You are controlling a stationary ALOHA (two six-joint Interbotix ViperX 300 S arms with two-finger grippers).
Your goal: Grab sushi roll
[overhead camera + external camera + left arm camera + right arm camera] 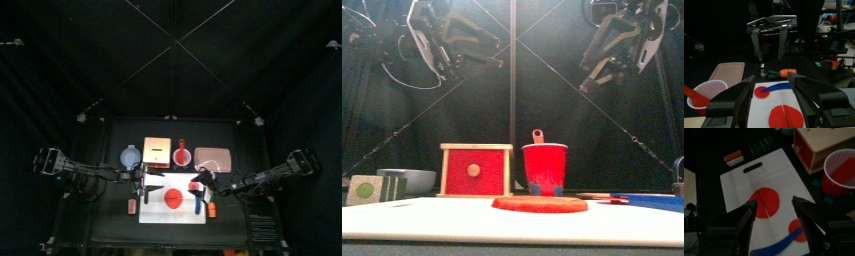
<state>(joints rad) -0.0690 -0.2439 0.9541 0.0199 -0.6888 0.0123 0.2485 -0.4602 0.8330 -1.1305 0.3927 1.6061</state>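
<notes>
The sushi roll (132, 205) is a small dark green striped piece on the table just off the handle end of the white cutting board (178, 207). It also shows in the right wrist view (732, 157), next to a red and white piece. In the front view its white end with a green centre (365, 188) shows at the far left. My left gripper (150, 183) is open and empty above the board (774, 97). My right gripper (203, 185) is open and empty above the board's other side (777, 213), facing the left one (771, 52).
A flat piece of red dough (175, 198) and a blue utensil (777, 87) lie on the board. Behind it stand a red cup (179, 155), a wooden box (158, 151), a bowl (130, 155) and a pink tray (213, 157). An orange and green piece (784, 73) lies under the right gripper.
</notes>
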